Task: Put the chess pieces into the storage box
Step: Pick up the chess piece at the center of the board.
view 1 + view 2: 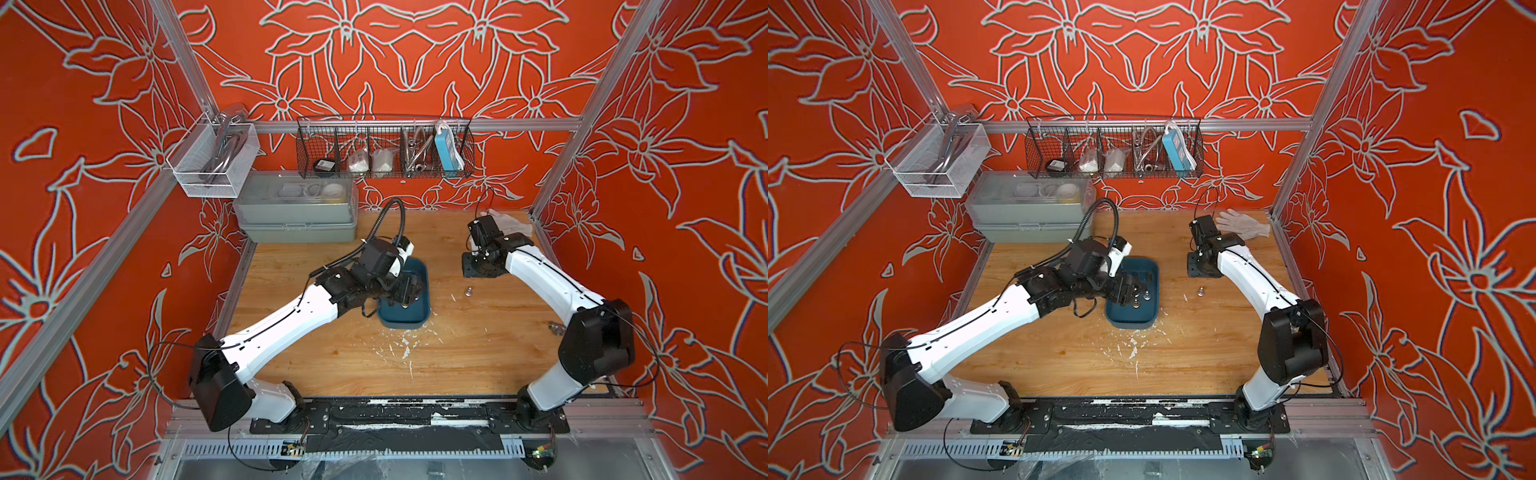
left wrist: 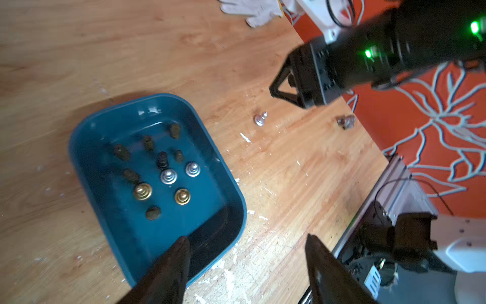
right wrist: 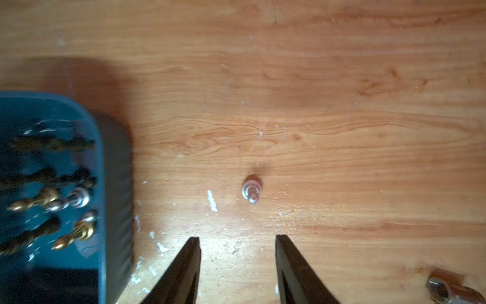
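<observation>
Wooden table (image 1: 457, 353): teal storage box (image 1: 1129, 323), 1 silver chess piece (image 1: 468, 291) near it, grey case (image 1: 297, 226), white glove (image 1: 1244, 224).

The left arm (image 1: 376, 264) is hiding much of the storage box (image 1: 417, 309) in a top view, while in the right wrist view the chess pieces (image 3: 79, 198) are blurring into streaks and a shiny object (image 3: 447, 290) is running off the corner, unidentifiable

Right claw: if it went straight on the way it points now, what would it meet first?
Probably the silver chess piece standing on the table, just ahead of the open right claw; depth is unclear.
</observation>
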Tool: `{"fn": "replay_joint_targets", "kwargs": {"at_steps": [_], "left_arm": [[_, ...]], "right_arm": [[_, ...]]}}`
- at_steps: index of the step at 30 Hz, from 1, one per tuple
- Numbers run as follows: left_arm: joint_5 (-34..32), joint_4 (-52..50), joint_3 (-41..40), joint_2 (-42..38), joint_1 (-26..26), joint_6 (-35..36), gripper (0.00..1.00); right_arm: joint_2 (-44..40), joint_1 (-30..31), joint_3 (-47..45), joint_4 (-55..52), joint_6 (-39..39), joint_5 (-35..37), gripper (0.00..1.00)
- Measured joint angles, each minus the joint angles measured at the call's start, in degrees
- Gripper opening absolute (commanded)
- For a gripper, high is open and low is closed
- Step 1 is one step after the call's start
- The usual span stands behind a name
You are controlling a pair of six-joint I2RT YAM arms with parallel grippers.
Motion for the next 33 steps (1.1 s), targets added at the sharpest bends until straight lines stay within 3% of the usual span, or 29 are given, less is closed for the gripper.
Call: {"fn": "replay_joint_targets", "kwargs": {"at_steps": [10, 17, 26, 33], "left_arm": [[3.8, 2.7, 0.3, 5.1, -3.8, 1.5, 0.95], [4.7, 4.5, 0.5, 6.4, -4.2, 1.5, 0.94], [4.7, 4.6, 0.5, 8.3, -4.2, 1.5, 0.94], [4.4, 4.6, 0.5, 8.3, -4.2, 1.5, 0.94]], "right_arm": [[9.7, -2.9, -0.3, 2.0, 0.5, -0.3, 0.51], [14.0, -2.9, -0.2, 2.7, 0.8, -0.8, 0.45], [15.5, -2.9, 0.3, 4.2, 1.0, -1.8, 0.29], [16.2, -2.9, 0.5, 4.3, 1.1, -2.0, 0.32]]}}
